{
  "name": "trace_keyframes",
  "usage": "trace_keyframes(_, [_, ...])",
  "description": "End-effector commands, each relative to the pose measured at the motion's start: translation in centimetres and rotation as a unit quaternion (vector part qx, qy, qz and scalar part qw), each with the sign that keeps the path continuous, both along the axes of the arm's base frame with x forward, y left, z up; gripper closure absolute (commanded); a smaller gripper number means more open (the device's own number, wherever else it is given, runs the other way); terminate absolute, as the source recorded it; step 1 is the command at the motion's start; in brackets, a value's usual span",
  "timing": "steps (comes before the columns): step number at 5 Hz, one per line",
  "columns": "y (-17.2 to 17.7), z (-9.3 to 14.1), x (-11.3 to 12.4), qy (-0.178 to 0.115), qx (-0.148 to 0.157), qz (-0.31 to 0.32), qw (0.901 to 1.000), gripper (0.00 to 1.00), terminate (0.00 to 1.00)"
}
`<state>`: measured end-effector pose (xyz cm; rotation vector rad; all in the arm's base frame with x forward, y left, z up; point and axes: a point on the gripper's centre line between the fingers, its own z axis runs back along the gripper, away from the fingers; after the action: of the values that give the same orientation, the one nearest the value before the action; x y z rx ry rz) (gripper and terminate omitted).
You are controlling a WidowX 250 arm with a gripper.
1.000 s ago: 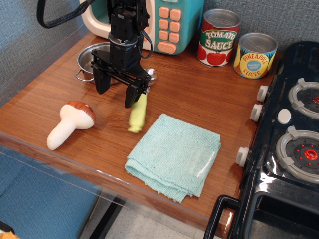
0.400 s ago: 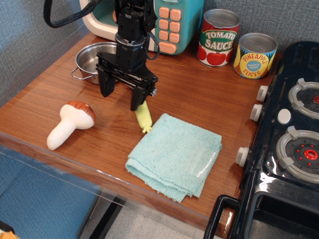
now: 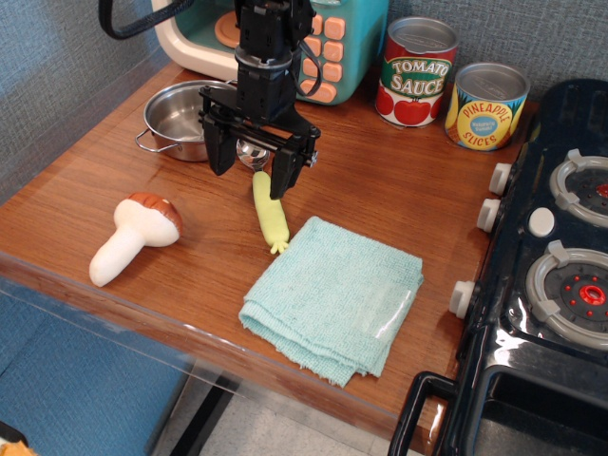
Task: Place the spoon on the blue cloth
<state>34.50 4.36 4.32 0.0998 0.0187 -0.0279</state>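
Yellow-green spoon (image 3: 269, 218) lying on wood counter (image 3: 114, 180), tip just beside blue cloth (image 3: 334, 296), not on it. Am hovering my gripper (image 3: 249, 167) over spoon's bowl end, jaws spread, holding nothing. Judging pickup step; needing descent, then closing on handle.

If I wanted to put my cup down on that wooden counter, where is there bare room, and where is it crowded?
Bare wood lies between the blue cloth, the cans and the stove, and left of the mushroom. It is crowded between the pot, the open gripper and the spoon.
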Motion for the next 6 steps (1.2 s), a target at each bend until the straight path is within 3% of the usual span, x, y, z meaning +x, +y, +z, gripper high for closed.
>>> trace_keyframes(1, [0.2,-1.1,1.4,-0.010,0.010,0.043,0.9990,0.00,0.00])
trace_keyframes(2, [-0.4,-3.5,1.1,-0.010,0.025,0.077,0.9967,0.00,0.00])
trace_keyframes(3, [-0.2,-4.1,0.7,-0.032,0.021,0.109,0.9933,0.00,0.00])
trace_keyframes(4, [0.1,-3.6,0.6,-0.043,0.019,0.112,0.9926,1.00,0.00])
trace_keyframes(6, [0.7,-1.3,0.7,-0.075,0.017,0.094,0.9926,1.00,0.00])
